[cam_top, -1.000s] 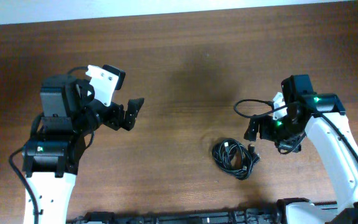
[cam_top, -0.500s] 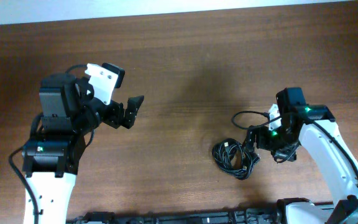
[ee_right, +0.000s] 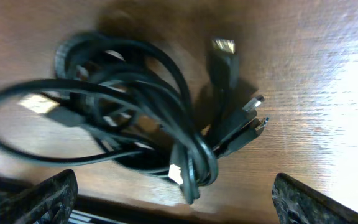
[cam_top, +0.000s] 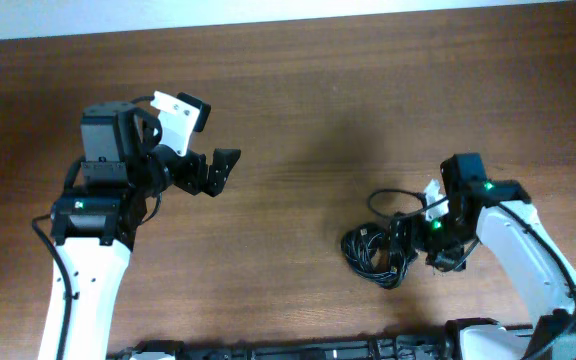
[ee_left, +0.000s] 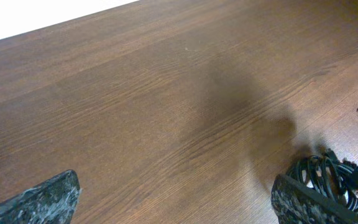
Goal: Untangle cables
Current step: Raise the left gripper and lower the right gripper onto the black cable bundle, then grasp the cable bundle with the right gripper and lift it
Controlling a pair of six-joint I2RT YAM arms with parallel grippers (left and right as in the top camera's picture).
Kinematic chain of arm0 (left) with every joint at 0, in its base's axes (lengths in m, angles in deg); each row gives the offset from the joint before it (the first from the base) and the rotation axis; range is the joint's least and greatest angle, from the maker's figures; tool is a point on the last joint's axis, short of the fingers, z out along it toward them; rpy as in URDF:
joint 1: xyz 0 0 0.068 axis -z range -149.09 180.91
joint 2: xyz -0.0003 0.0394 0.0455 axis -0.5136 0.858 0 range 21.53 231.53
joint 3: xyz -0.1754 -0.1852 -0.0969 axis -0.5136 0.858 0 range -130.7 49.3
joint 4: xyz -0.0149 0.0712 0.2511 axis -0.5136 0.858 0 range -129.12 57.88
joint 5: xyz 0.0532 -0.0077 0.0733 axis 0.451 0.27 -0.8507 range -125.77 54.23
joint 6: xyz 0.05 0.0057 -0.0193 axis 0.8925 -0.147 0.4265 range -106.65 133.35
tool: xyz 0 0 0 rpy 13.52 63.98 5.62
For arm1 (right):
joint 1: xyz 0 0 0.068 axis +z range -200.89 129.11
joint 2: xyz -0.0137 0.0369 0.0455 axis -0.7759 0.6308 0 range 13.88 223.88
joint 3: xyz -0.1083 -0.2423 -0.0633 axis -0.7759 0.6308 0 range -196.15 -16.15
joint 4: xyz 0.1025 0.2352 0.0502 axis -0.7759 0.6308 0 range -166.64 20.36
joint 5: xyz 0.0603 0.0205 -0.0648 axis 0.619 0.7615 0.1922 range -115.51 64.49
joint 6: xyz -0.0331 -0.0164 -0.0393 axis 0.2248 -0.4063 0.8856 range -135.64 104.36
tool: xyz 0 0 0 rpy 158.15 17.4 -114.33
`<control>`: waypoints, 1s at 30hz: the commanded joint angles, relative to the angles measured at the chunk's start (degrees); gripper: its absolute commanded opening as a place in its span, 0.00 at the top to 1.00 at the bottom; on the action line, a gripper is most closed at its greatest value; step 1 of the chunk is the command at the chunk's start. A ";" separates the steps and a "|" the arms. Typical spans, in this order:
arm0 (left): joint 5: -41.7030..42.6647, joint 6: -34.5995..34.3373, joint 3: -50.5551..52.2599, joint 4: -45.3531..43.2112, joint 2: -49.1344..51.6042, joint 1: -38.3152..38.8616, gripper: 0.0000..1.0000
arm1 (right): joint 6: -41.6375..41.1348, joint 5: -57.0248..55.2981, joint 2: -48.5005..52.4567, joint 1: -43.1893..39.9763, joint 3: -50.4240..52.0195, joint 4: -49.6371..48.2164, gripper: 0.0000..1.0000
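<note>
Cables [cam_top: 376, 256]: black cords bunched in one knot on the table [cam_top: 308, 110], right of centre and toward its near edge. Several plug ends [ee_right: 224, 55] stick out on one side. The loop [cam_top: 386, 197] beside the right arm is the arm's own cable, not part of the knot.

Right gripper [cam_top: 406, 238]: low over the knot's right edge, jaws wide apart, nothing between them. In the right wrist view the knot fills the space ahead of the fingers [ee_right: 42, 198].

Left gripper [cam_top: 218, 170]: well apart from the knot, raised over bare wood, jaws spread and empty.

Risks, as judged:
- Strands overlap tightly, so closing here likely pinches several at once. A pull would then drag or tighten the whole knot.
- Nothing pins the knot, the left arm being far off. It may slide toward the near edge.
- A loop of the knot could snag on the right wrist.
- A grip on a smooth plug may slip.
</note>
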State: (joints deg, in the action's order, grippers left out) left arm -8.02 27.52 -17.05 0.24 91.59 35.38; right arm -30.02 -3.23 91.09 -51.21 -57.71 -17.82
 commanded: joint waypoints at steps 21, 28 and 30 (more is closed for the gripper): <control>3.15 0.87 -1.20 -1.22 0.22 -0.07 0.01 | -6.10 1.73 0.11 0.37 10.71 -17.20 0.63; 3.28 0.46 -1.20 -1.18 0.22 -0.07 0.01 | -6.10 5.86 0.09 0.31 10.69 -19.93 0.96; 4.92 0.46 -1.20 -1.16 0.22 -0.09 0.01 | -6.10 8.87 0.09 0.31 10.60 -21.68 0.96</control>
State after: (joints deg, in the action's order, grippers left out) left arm -5.68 27.50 -17.05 -0.84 91.68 35.38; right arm -36.00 1.67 91.09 -51.21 -47.24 -38.01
